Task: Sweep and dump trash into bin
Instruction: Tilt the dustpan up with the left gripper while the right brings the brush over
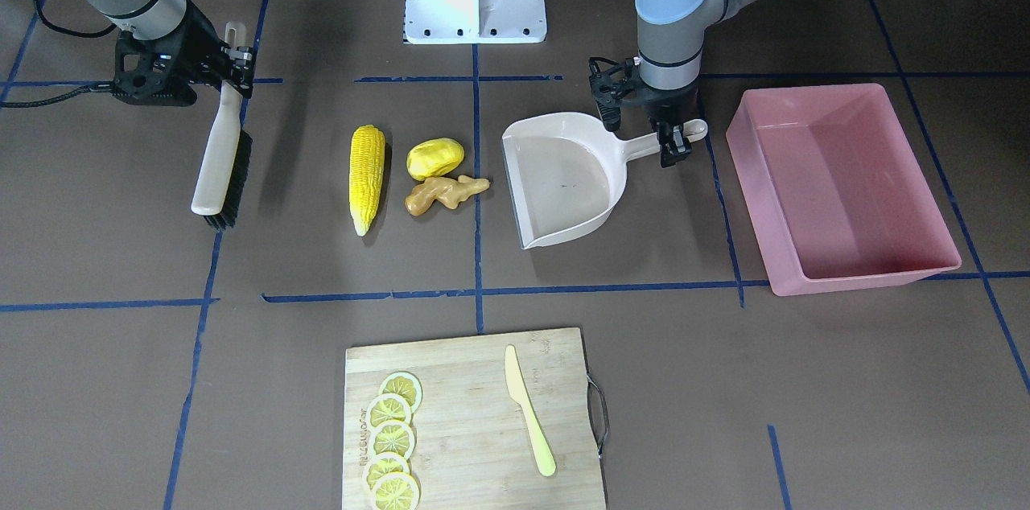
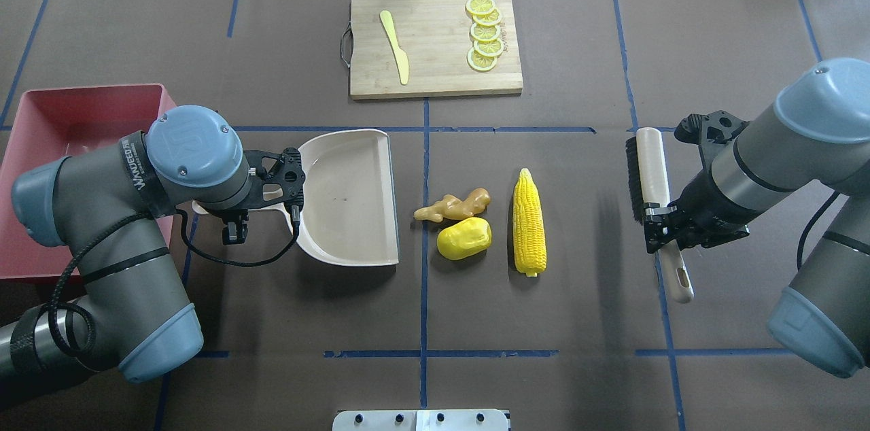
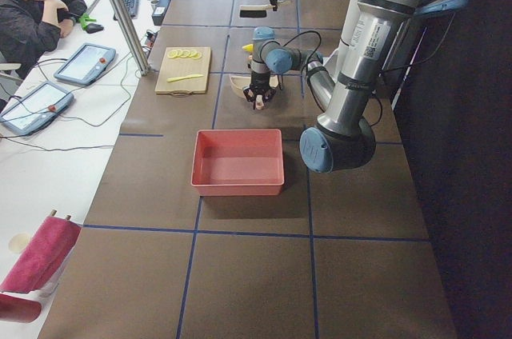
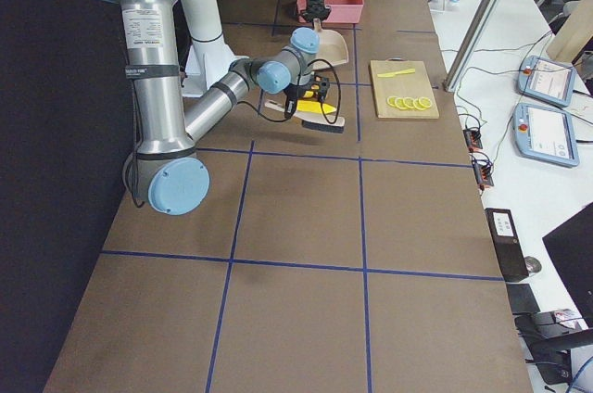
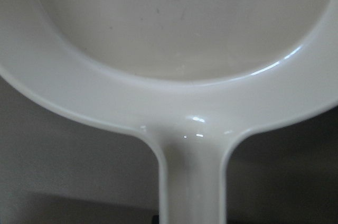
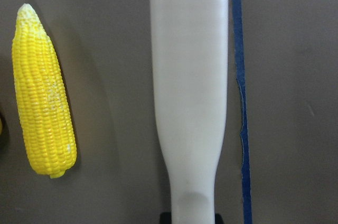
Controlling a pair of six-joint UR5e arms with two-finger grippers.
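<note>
the left gripper (image 1: 672, 141) is clamping its fingers narrowly on the handle of the beige dustpan (image 1: 563, 180), which is held above the table (image 1: 684, 381) with its open mouth facing the trash. the right gripper (image 1: 239, 63) is closing on the handle of the brush (image 1: 216, 172), whose bristles are pointing toward the corn cob (image 1: 367, 176); whether the bristles are touching the table is not clear from these views. the corn cob is lying on the table between the brush and the other two items. the potato lump (image 1: 434, 158) and the ginger root (image 1: 442, 194) are sitting just beside each other, near the dustpan mouth. the pink bin (image 1: 925, 196) is standing on the robot's left, beyond the dustpan handle. a cutting board (image 1: 475, 397) is carrying lemon slices (image 1: 392, 439) and a yellow knife (image 1: 527, 409).
</note>
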